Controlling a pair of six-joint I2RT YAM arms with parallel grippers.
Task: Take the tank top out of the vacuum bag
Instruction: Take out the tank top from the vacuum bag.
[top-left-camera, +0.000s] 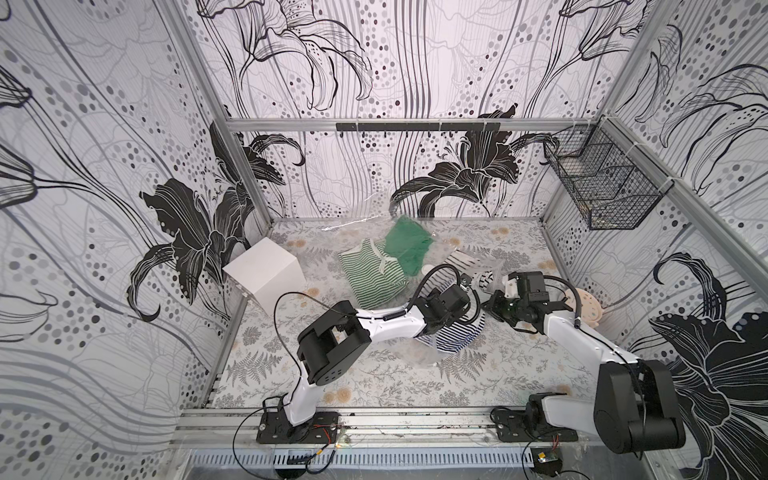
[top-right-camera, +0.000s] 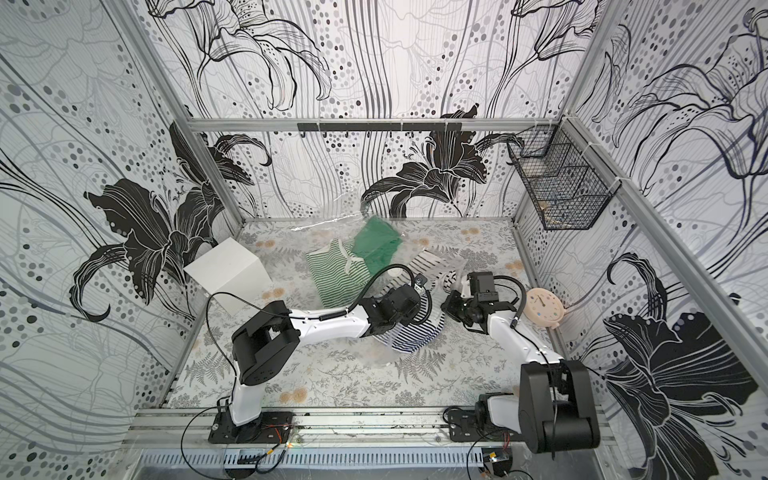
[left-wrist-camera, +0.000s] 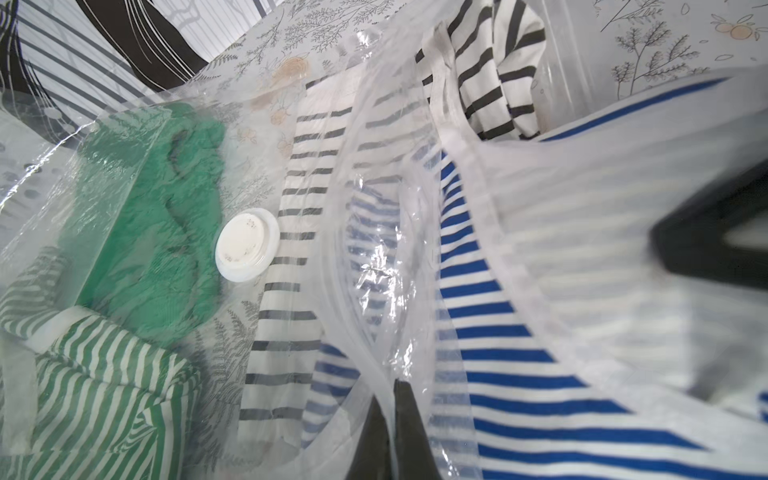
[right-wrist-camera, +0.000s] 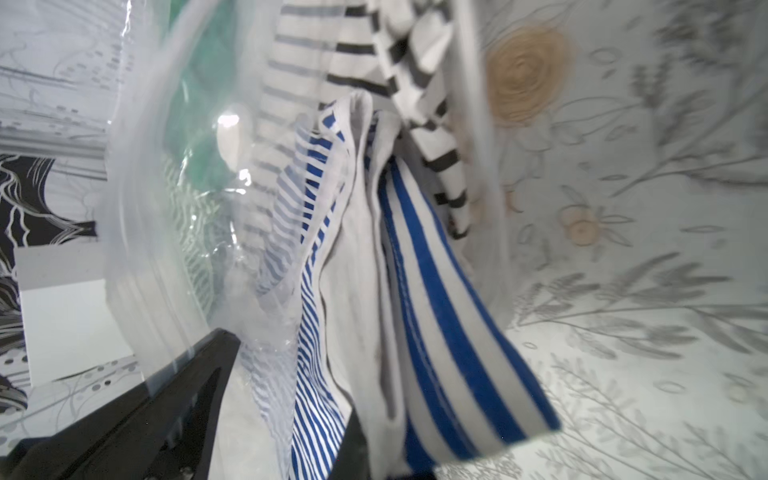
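Vacuum bag lies crumpled across the middle of the fern-print tabletop, running from the back wall toward the arms. Its round white valve cap faces up, just beside the green garment sealed under the film. A green-and-white striped garment and a black-and-white striped one also show through the plastic. Tank top, blue and white stripes, sits at the near end of the bag between the two wrists. Part of it reads pale behind film and part shows bright and bare, so it is partly out of the mouth. Left hand: fingers together, pinching a band of the clear bag film, with the blue stripes just beside it. Right hand: fingers drawn together on a bunched fold of the tank top, the cloth rising in folds away from the grip. Clear film crowds the same spot, and I cannot tell whether any of it is pinched as well. White box stands by the left wall, well apart from the bag. Peach round clock leans at the right wall, near the right arm. Black wire basket hangs on the right wall.
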